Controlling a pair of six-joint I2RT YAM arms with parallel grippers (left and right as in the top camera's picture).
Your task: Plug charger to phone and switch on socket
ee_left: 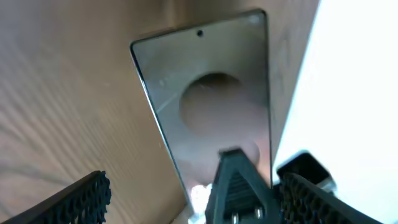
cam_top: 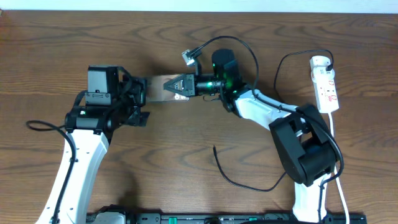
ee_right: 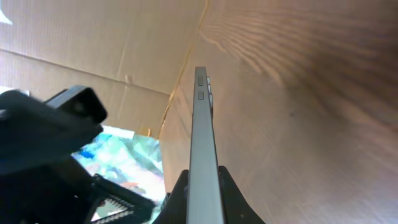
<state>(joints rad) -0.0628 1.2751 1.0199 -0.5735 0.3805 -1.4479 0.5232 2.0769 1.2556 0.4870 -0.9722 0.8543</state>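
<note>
Left arm: is reaching in from the near left, its claw [cam_top: 144, 98] hanging over the phone's left part.
Left claw: is standing wide open and holding nothing; in its wrist view the fingers [ee_left: 81, 199] are spreading far to either side of the phone's long edges, with no contact showing.
Phone [cam_top: 158, 88]: is being held lengthwise left to right above the middle of the table [cam_top: 161, 162], glossy face up and camera-hole end pointing left. It is raised off the wood.
Right claw [cam_top: 176, 85]: is closing tight on the phone's right end, its fingers [ee_right: 230, 193] pinching front and back so that its wrist view is looking straight along the thin side edge with the buttons.
Right wrist camera: is sitting just beyond the phone's far right corner, with a black lead looping up from the right wrist.
Charger [cam_top: 231, 182]: is curving across the near wood, its plug [cam_top: 215, 149] lying free and well apart from the phone, on the near side of the right arm.
Socket [cam_top: 326, 87]: is lying at the far right, rounded end toward the far edge, with a white cord [cam_top: 332, 134] trailing toward the near edge.
Open room: bare wood is stretching between the two arms, from the phone's near edge down to the plug.
</note>
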